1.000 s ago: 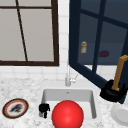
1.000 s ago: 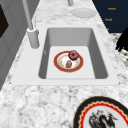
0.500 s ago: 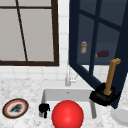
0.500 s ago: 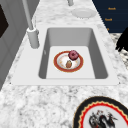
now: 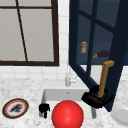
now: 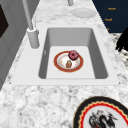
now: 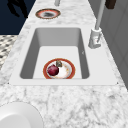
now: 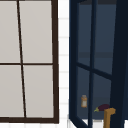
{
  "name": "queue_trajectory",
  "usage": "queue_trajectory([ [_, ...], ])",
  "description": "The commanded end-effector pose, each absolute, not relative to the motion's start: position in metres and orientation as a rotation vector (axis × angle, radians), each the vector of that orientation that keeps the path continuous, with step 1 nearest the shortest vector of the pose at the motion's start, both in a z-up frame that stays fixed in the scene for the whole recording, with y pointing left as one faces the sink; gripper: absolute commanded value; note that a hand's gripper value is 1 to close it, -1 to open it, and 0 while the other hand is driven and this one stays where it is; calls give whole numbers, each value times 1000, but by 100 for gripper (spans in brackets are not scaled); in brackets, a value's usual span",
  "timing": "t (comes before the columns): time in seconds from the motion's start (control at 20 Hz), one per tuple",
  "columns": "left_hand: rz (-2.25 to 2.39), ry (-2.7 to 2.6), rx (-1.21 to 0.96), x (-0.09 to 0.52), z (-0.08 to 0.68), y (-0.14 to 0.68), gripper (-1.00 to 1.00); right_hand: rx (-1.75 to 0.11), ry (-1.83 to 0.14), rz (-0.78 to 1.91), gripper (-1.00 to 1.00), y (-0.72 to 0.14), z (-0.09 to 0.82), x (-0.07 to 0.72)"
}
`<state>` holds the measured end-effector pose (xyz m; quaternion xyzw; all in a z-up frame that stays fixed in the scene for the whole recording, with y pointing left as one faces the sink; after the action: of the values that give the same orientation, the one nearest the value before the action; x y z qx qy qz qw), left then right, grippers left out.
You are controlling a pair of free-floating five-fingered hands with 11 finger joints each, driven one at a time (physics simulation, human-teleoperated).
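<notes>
The right hand has its fingers curled round the lower end of the brown handle on the dark blue glass-paned cabinet door, which stands swung open over the right part of the sink. The handle rises tilted from the palm and bends over at its top, close to the door's frame. By the look of it, the step in hand is working the door by its handle; the next move would call for keeping the grip closed and following the door's arc without slipping off the handle.

The left hand hangs low at the sink's left edge, fingers loosely curled and holding nothing, beside a red ball. A patterned plate lies on the worktop to the left, a white bowl to the right. In the basin a red-rimmed plate carries two pieces of food. Behind the door stand a small jar and an eggplant.
</notes>
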<state>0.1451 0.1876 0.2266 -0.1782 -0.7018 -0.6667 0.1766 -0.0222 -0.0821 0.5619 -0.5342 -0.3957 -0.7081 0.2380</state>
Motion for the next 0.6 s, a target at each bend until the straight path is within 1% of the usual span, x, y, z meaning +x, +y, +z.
queue_trajectory([
  [0.0,-1888,-1987,-505,145,227,188,0,-1466,-1089,-1938,100,-65,531,-53],
  [0.55,-1888,-1987,-505,145,227,188,0,-1571,-1066,-1995,100,-26,526,-57],
])
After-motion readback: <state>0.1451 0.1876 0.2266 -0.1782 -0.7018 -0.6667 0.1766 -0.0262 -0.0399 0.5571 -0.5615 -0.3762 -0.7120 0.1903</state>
